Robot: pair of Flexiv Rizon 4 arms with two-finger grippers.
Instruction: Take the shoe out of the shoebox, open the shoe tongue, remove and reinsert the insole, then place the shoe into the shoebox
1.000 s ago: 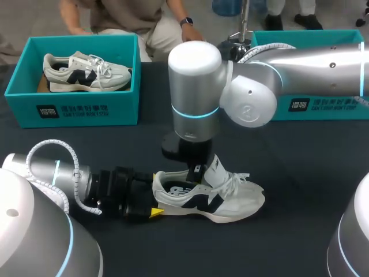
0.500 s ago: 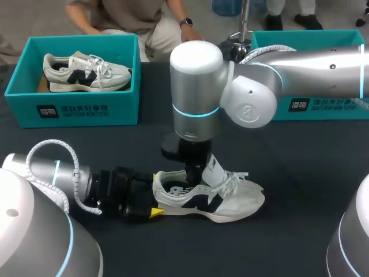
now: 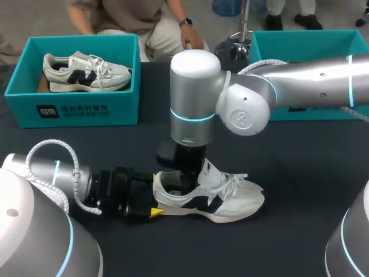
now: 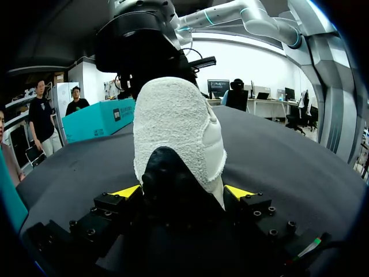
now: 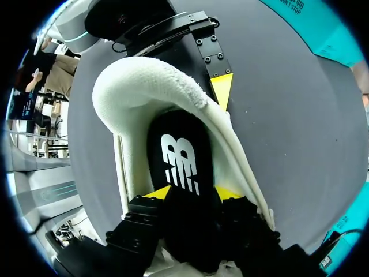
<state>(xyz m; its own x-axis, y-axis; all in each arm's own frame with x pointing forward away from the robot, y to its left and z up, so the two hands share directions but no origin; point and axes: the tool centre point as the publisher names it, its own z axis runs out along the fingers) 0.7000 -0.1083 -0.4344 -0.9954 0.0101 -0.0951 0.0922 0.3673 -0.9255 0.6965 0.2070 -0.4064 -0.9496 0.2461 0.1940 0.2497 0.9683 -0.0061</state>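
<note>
A white and navy shoe (image 3: 222, 199) lies on its sole on the dark table, toe to the right. My left gripper (image 3: 153, 204) is shut on its heel; in the left wrist view the two yellow tips of that gripper (image 4: 181, 193) press the white heel (image 4: 179, 127) from both sides. My right arm comes down from above, and its gripper (image 3: 185, 182) stands inside the shoe's mouth behind the raised tongue (image 3: 209, 171). In the right wrist view this gripper (image 5: 193, 193) is open, its tips just over the black insole (image 5: 180, 156) with the white logo.
A teal shoebox (image 3: 72, 109) at the back left holds a second matching shoe (image 3: 86, 70). Another teal box (image 3: 305, 40) stands at the back right, partly behind my right arm. Bare dark table lies in front of and to the right of the shoe.
My right gripper has opened and sunk lower, slightly leftward, into the shoe's mouth. The left gripper and the shoe have stayed put.
</note>
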